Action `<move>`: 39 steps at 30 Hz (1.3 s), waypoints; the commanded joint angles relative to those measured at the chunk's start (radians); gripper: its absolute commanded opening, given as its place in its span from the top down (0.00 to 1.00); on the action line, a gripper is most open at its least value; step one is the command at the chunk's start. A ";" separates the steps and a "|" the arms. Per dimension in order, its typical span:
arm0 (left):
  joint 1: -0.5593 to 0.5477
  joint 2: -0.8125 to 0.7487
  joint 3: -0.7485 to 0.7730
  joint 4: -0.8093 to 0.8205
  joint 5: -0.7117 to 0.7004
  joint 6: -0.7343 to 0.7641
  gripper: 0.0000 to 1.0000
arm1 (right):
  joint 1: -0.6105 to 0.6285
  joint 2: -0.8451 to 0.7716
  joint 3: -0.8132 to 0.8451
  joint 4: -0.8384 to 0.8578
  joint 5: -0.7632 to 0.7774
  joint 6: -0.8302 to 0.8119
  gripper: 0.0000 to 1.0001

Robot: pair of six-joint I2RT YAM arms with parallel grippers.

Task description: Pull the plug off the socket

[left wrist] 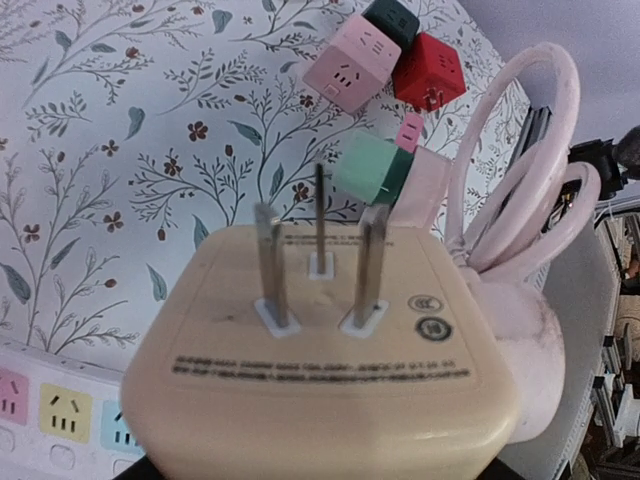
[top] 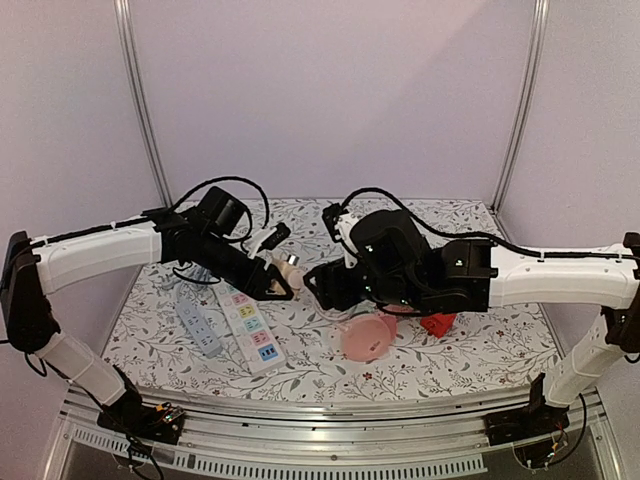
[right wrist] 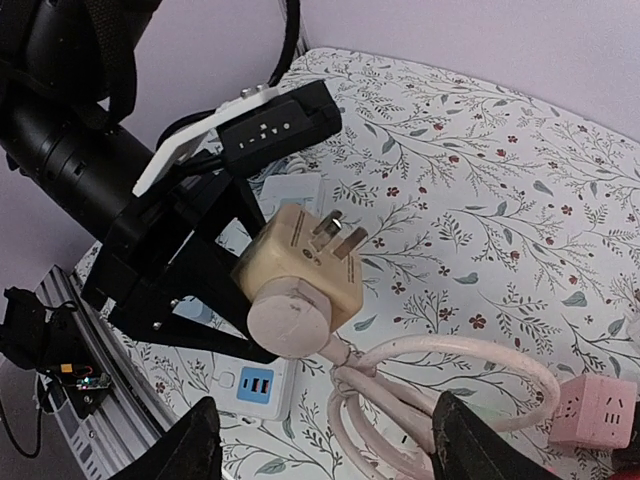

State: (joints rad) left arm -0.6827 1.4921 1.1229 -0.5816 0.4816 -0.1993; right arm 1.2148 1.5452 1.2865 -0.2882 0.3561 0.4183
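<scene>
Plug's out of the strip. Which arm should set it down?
Left. The left gripper clamps the cream plug, prongs bare, clear of the power strip; the right gripper stands open and empty nearby.

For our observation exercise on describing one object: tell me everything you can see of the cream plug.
The cream plug is a rounded, plastic-looking block with three bare flat metal prongs and printed text on its face. It is unplugged, tilted and held aloft by the left pincer. A pale pink cord runs from its rear end.

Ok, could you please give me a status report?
Left gripper shut on beige plug, prongs out of power strip. Right gripper open near pink cord coil.
</scene>
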 commanded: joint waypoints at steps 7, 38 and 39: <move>-0.014 0.053 0.198 -0.104 0.073 0.032 0.88 | 0.032 -0.006 -0.011 0.106 0.093 0.045 0.29; -0.058 0.030 0.103 -0.109 0.028 0.039 0.89 | -0.016 0.092 0.009 0.124 -0.060 0.155 0.44; -0.060 0.028 0.103 -0.107 0.029 0.040 0.89 | -0.020 0.094 0.007 0.122 -0.061 0.160 0.45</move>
State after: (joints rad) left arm -0.7204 1.5452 1.2274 -0.7212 0.4881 -0.1692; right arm 1.2098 1.6161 1.2690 -0.1585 0.3161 0.5602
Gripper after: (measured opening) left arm 0.580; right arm 0.559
